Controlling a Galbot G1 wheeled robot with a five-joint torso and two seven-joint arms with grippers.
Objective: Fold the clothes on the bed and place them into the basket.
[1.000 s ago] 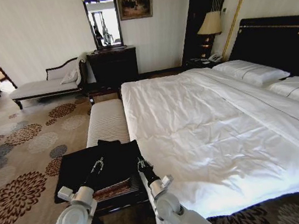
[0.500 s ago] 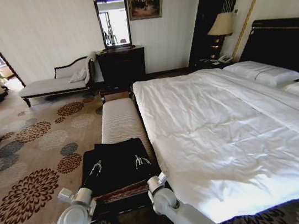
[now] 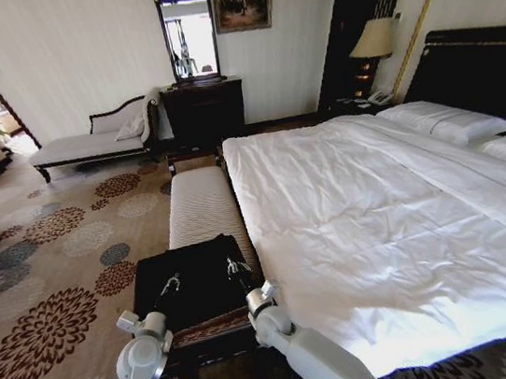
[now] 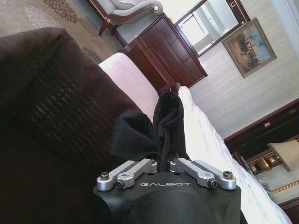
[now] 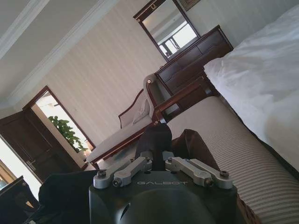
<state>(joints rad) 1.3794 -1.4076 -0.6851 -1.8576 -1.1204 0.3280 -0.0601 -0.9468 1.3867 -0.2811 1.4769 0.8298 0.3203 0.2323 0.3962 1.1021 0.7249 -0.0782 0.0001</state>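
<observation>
**Shirt spread over basket, both hands pinching folds of it**

While both arms reach forward, the black T-shirt (image 3: 194,275) lies draped across the top of the wicker basket (image 3: 207,328), which sits at the foot end of the cream striped bench (image 3: 201,206), just left of the bed (image 3: 380,219). Long axis of the cloth looks roughly crosswise to the bench, though it is near square from above; lettering not visible.

Left hand (image 3: 170,284): over the shirt's left portion, fingers together, clamped on a bunched fold of black fabric that stands up from the grip in the left wrist view (image 4: 161,126).

Right hand (image 3: 237,268): over the shirt's right edge, beside the bed's white duvet. Fingers together, pinching a fold of dark cloth (image 5: 156,137).

Woven basket wall shows beside the left hand (image 4: 60,107). Patterned carpet (image 3: 48,275) around.
</observation>
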